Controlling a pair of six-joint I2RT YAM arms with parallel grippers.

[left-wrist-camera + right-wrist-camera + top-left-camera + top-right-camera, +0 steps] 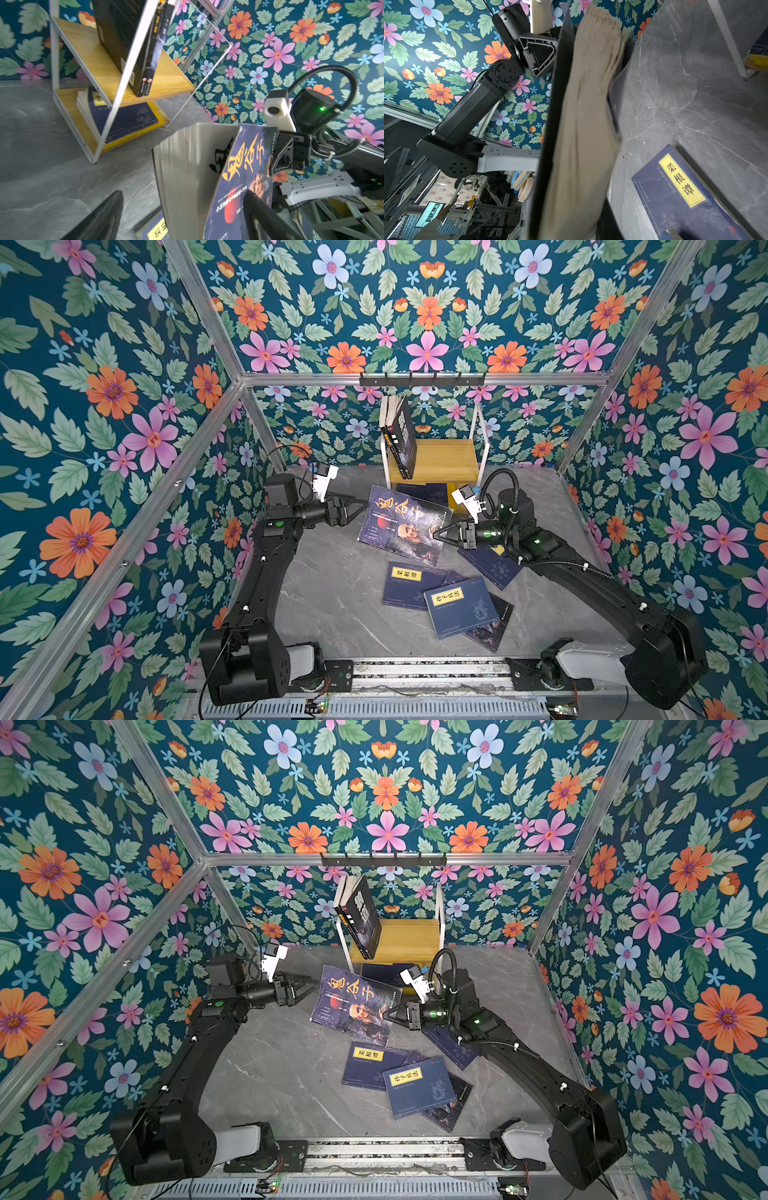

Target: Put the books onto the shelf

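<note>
The right tool [436, 536] was clamped on one edge of a dark book [399, 526], held tilted above the surface [332, 597] before the shelf [446, 456]. The left tool [360, 506] stood with jaws apart at the book's opposite edge. Navy books [409, 587] lay nearby.

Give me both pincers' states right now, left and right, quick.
Left pincer: open, fingers either side of the orange-titled book, not clamped.
Right pincer: shut on the orange-titled book's opposite edge.
</note>
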